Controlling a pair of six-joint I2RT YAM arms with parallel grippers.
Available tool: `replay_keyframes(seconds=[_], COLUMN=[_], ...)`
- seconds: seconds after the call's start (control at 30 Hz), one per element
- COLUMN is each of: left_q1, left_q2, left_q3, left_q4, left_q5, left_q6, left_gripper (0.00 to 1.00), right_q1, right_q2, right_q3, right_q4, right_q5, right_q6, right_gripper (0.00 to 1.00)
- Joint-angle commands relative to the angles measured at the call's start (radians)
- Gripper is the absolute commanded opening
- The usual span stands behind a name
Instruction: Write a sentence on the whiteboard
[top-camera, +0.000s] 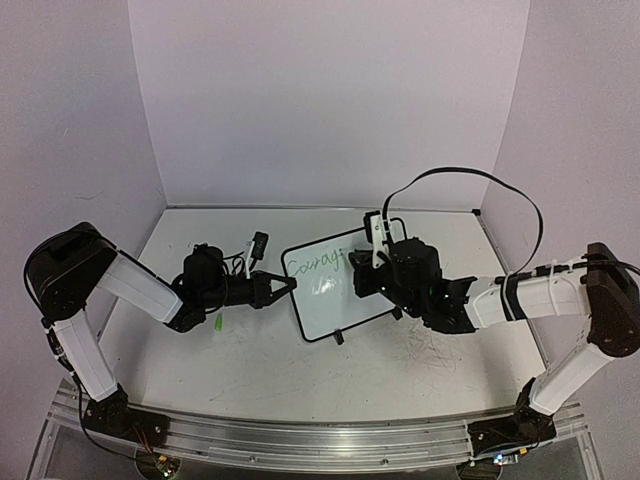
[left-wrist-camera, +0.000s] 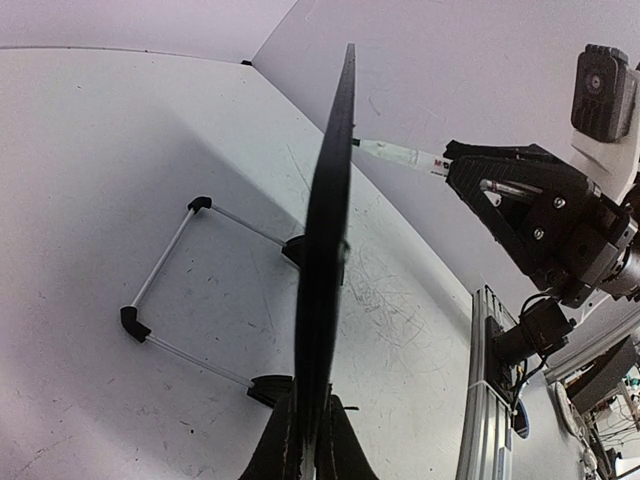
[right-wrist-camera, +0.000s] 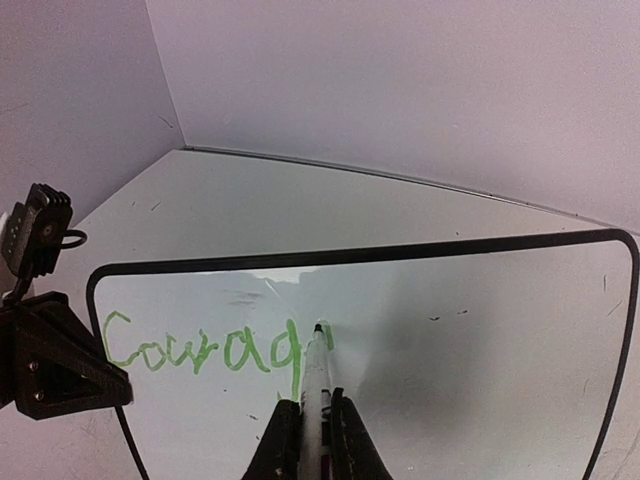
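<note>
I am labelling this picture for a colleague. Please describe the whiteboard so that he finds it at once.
Look at the middle of the scuffed white table. The whiteboard stands there, its left edge clamped by the left gripper. Only it has a thin black frame and green writing.

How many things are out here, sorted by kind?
Robot arms: 2
Whiteboard: 1
Pen: 1
Small green cap: 1
Total: 5
</note>
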Motion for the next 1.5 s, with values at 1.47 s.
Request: replay_keyframes(seconds=[1.47], left_q1=[0.004], left_q2=[-0.029], left_q3=[-0.016], left_q4=[-0.018], left_q5=[-0.011], left_q6=[-0.01], left_gripper=[0.0], right_q1=[-0.007], right_q2=[-0.311], right_q3=[-0.043], right_q4=[-0.076], right_q5=[0.154], right_q6=[-0.123], right_gripper=[0.0])
